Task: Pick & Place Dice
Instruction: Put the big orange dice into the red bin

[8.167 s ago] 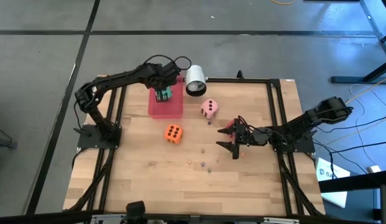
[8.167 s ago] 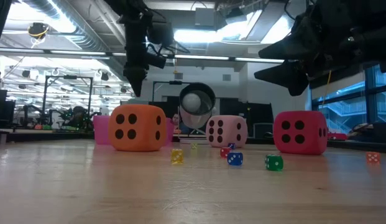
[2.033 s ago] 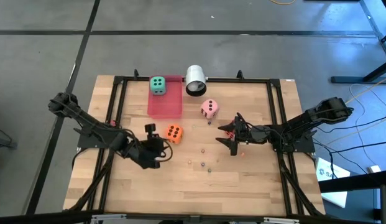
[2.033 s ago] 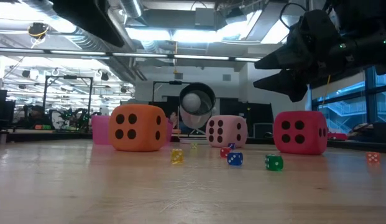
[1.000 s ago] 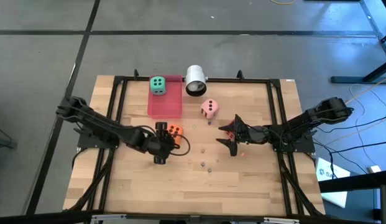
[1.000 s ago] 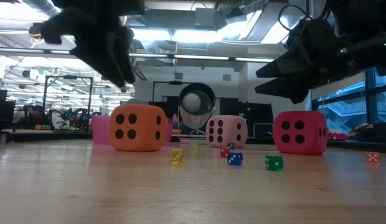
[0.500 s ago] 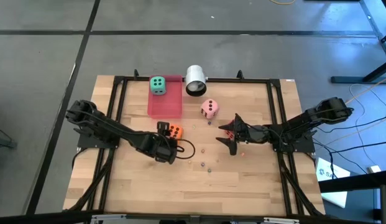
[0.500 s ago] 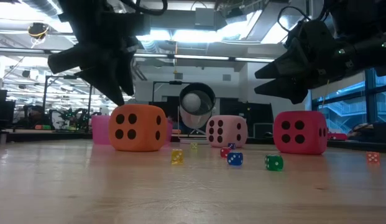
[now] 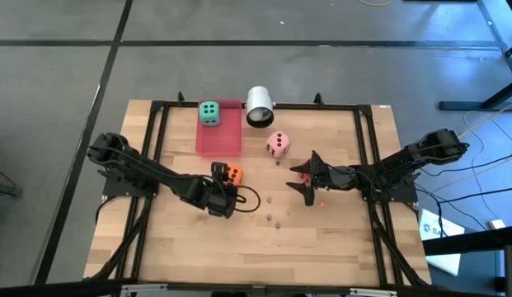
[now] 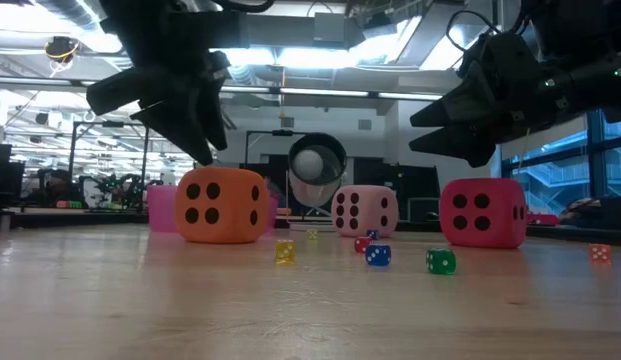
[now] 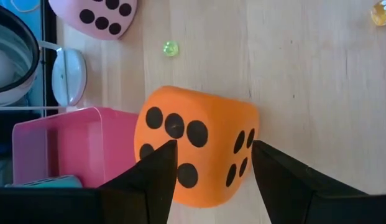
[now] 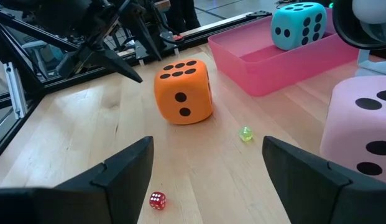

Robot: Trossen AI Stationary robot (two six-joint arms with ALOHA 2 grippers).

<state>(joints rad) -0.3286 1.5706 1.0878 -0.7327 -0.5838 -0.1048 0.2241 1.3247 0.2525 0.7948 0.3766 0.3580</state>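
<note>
Left end effector [image 9: 223,186] hung half open just above the orange dice [image 9: 232,174], ready to grab it. That dice sat on the counter [image 9: 321,239], near the pink tray [image 9: 218,142] holding the green dice [image 9: 209,113]. Right end effector [image 9: 308,181] waited wide open over the red dice [image 10: 482,212].

Robotics lab: exposed ceiling ducts [image 10: 100,40], workbenches [image 10: 50,205]

A pink tray [image 9: 218,142] lies beside a white cylinder [image 9: 259,106].
</note>
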